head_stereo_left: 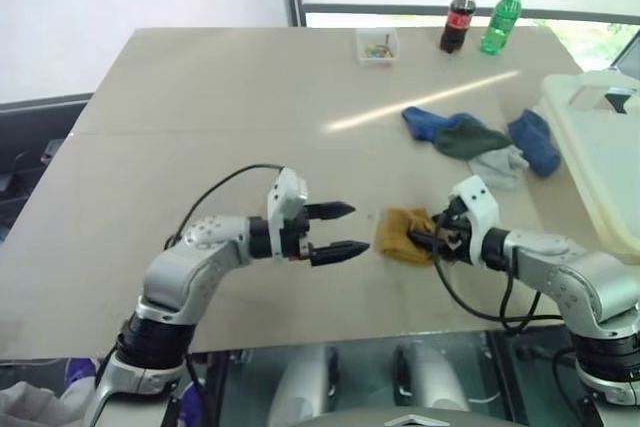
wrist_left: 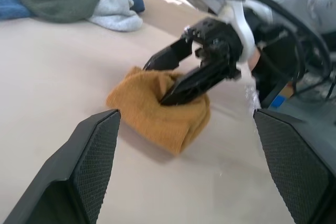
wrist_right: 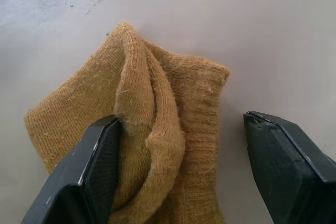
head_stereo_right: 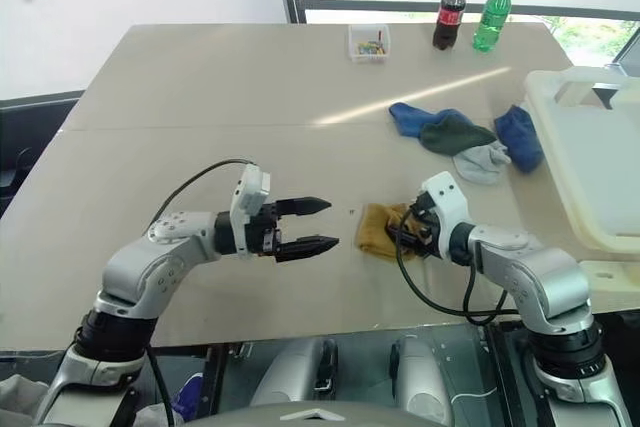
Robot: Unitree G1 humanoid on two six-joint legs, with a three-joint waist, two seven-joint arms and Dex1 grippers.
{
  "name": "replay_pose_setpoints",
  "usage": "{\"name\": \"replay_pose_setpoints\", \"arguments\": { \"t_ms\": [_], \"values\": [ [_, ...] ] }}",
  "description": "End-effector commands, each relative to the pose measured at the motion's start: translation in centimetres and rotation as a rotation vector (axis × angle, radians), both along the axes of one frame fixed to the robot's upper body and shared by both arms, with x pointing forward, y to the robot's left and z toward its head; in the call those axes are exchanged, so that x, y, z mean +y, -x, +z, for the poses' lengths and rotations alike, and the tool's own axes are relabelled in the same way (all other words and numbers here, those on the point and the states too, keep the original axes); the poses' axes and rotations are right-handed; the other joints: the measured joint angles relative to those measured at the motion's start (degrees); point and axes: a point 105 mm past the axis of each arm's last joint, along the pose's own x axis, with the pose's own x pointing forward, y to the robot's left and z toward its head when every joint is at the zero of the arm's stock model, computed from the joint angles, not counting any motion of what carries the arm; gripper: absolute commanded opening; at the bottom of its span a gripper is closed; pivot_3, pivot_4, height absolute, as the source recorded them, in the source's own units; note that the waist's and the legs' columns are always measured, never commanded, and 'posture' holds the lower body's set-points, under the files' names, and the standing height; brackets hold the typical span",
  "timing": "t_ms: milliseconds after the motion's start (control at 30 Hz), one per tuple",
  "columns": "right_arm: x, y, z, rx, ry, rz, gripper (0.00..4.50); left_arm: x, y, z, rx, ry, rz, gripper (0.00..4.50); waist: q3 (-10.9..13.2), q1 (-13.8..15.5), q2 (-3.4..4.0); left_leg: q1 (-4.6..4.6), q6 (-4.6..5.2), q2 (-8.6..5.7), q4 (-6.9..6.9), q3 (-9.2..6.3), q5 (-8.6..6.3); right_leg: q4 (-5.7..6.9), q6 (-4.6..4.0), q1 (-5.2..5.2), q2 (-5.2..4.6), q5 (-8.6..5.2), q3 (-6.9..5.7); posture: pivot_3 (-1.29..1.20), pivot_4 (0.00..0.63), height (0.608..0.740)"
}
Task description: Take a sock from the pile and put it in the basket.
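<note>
Head views. The mustard-yellow sock (head_stereo_left: 405,235) lay crumpled on the table (head_stereo_left: 200,107), apart from the pile (head_stereo_left: 478,141) of blue, green and grey socks, which sat between it and the white basket (head_stereo_left: 600,162). The right gripper (head_stereo_left: 432,240) met the sock's near edge with jaws parted, nothing lifted; the left gripper (head_stereo_left: 341,229) hovered beside the sock, spread wide and empty.

Left wrist view. The right gripper's fingers (wrist_left: 181,85) straddled a raised fold, one pressed into the knit.

Right wrist view. One finger (wrist_right: 92,169) touched the sock's ridge (wrist_right: 147,129); the other (wrist_right: 286,163) stood off over bare table.

Judgement: the grasp seemed under way. A good closure would centre the ridge between both pads, pinch several layers, then lift clear before swinging past the pile toward the basket.
</note>
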Motion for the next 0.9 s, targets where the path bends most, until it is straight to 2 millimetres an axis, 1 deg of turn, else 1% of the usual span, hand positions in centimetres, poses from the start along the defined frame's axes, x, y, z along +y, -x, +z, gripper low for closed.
{"name": "replay_pose_setpoints", "arguments": {
  "t_ms": [33,100,133,167,200,233,267,333,367,400,433,500,533,600,667,700,767,800,833,900],
  "values": [
    [0.6,1.2,-3.7,0.105,0.122,0.097,3.64,0.4,0.2,0.8,-0.078,-0.015,-0.014,4.3,0.0,0.0,-0.03,0.02,0.0,0.0,0.0,0.01,0.0,0.0,0.0,0.0,0.0,0.0,0.0,0.0,0.15,0.737],
    [0.8,1.7,-5.0,0.126,0.166,0.143,3.64,0.5,0.1,0.8,-0.083,-0.017,-0.006,4.3,-0.2,-0.1,-0.17,0.11,0.0,0.01,0.0,0.02,0.0,-0.01,0.01,0.03,0.02,-0.01,0.0,0.0,0.15,0.737],
    [0.9,1.8,-5.5,0.134,0.178,0.151,3.13,0.5,0.1,0.8,-0.085,-0.014,-0.001,4.3,-0.3,-0.2,-0.25,0.12,0.01,0.03,0.0,0.02,0.0,-0.01,0.02,0.04,0.04,-0.01,-0.01,0.0,0.15,0.737],
    [0.8,2.0,-6.3,0.152,0.198,0.171,2.93,0.4,0.0,0.8,-0.092,-0.014,0.003,4.3,-0.3,-0.2,-0.3,0.17,0.0,0.05,-0.01,0.02,0.0,-0.01,0.02,0.08,0.06,-0.01,0.0,0.0,0.15,0.737],
    [0.8,2.1,-6.8,0.164,0.211,0.186,2.5,0.4,0.0,0.8,-0.097,-0.015,0.005,4.3,-0.5,-0.3,-0.39,0.18,0.01,0.08,-0.01,0.02,-0.01,-0.02,0.02,0.12,0.08,-0.01,-0.01,0.0,0.15,0.737],
    [0.7,2.1,-7.2,0.17,0.228,0.193,1.96,0.3,0.0,0.8,-0.099,-0.013,0.005,4.3,-0.6,-0.4,-0.48,0.22,0.0,0.1,-0.03,0.02,-0.01,-0.03,0.02,0.15,0.1,-0.01,-0.01,0.0,0.15,0.737],
    [0.5,2.1,-7.4,0.175,0.241,0.203,1.53,0.3,0.0,0.8,-0.103,-0.013,0.005,4.3,-0.9,-0.6,-0.65,0.24,0.0,0.12,-0.03,0.02,0.0,-0.03,0.02,0.15,0.12,-0.01,-0.02,0.0,0.15,0.737],
    [0.2,1.9,-7.5,0.173,0.249,0.204,0.58,0.2,0.0,0.8,-0.112,-0.01,0.011,4.3,-1.0,-0.7,-0.75,0.38,0.0,0.18,-0.04,0.02,-0.01,-0.09,0.03,0.31,0.14,-0.01,-0.05,0.0,0.15,0.737],
    [0.1,1.9,-7.4,0.173,0.249,0.205,0.2,0.2,-0.1,0.9,-0.115,-0.005,0.016,4.3,-1.1,-0.7,-0.76,0.42,0.0,0.19,-0.04,0.02,-0.01,-0.11,0.04,0.36,0.13,-0.01,-0.05,0.0,0.15,0.737],
    [-0.1,1.7,-7.3,0.172,0.238,0.194,0.06,0.2,-0.1,0.9,-0.119,-0.003,0.02,4.3,-1.2,-0.7,-0.79,0.43,-0.01,0.19,-0.04,0.02,-0.01,-0.13,0.06,0.37,0.09,-0.01,-0.05,0.0,0.15,0.737],
    [-0.3,1.5,-6.9,0.172,0.207,0.17,0.05,0.1,-0.2,1.0,-0.126,0.0,0.025,4.3,-1.3,-0.7,-0.82,0.43,-0.01,0.19,-0.04,0.02,-0.01,-0.13,0.06,0.36,0.06,-0.01,-0.06,0.0,0.15,0.737],
    [-0.1,0.9,-5.2,0.16,0.067,0.118,0.05,0.0,-0.4,1.4,-0.133,0.022,0.039,4.3,-1.3,-0.5,-0.83,0.42,-0.02,0.19,-0.04,0.0,-0.01,-0.15,0.05,0.36,-0.06,0.0,-0.07,0.0,0.15,0.737],
    [0.2,0.4,-3.8,0.141,-0.044,0.082,0.05,-0.1,-0.4,1.5,-0.142,0.028,0.041,4.3,-1.3,-0.4,-0.82,0.41,-0.02,0.2,-0.04,-0.02,-0.01,-0.16,0.04,0.36,-0.06,0.01,-0.07,0.0,0.15,0.737],
    [-0.2,-0.7,-0.5,0.088,-0.246,0.005,0.05,-0.5,-0.5,2.0,-0.157,0.048,0.04,4.3,-1.1,0.0,-0.7,0.3,-0.02,0.2,-0.04,-0.11,-0.01,-0.21,0.01,0.34,-0.06,0.03,-0.05,0.0,0.15,0.737],
    [-0.9,-1.2,1.7,0.05,-0.358,-0.046,0.05,-0.9,-0.5,2.4,-0.165,0.061,0.038,4.3,-0.8,0.0,-0.3,0.12,-0.03,0.2,-0.04,-0.12,0.0,-0.21,-0.13,0.23,-0.06,0.13,0.05,0.0,0.15,0.737],
    [-2.0,-1.8,3.8,-0.001,-0.442,-0.089,0.05,-1.4,-0.4,2.7,-0.177,0.072,0.026,4.3,-0.7,0.1,-0.08,0.04,-0.03,0.18,-0.04,-0.1,0.0,-0.21,-0.13,0.14,-0.06,0.14,0.08,0.0,0.15,0.737],
    [-4.3,-2.5,7.3,-0.101,-0.566,-0.157,0.05,-2.3,-0.3,3.3,-0.201,0.097,0.013,4.3,-0.5,0.1,0.12,0.02,-0.03,0.16,-0.09,-0.07,0.0,-0.21,-0.14,0.12,0.0,0.14,0.08,0.0,0.15,0.737],
    [-4.9,-2.6,8.2,-0.128,-0.6,-0.178,0.05,-2.6,-0.3,3.5,-0.206,0.106,0.012,4.3,-0.3,0.2,0.4,-0.02,-0.02,0.15,-0.11,-0.07,0.0,-0.23,-0.14,0.09,0.0,0.14,0.07,0.0,0.15,0.737],
    [-6.2,-3.0,9.5,-0.168,-0.641,-0.222,0.05,-2.9,-0.4,3.8,-0.214,0.121,0.014,4.3,-0.3,0.2,0.41,-0.1,-0.01,0.05,-0.11,0.0,0.01,-0.22,-0.02,0.0,-0.02,0.21,0.04,0.0,0.15,0.737],
    [-10.0,-4.5,12.3,-0.279,-0.697,-0.374,0.05,-3.7,-1.0,4.7,-0.228,0.173,0.033,4.3,-0.2,0.2,0.41,-0.08,0.0,0.04,-0.12,-0.01,0.0,-0.23,0.07,0.02,0.03,0.25,-0.03,0.0,0.15,0.737]
  ]
}}
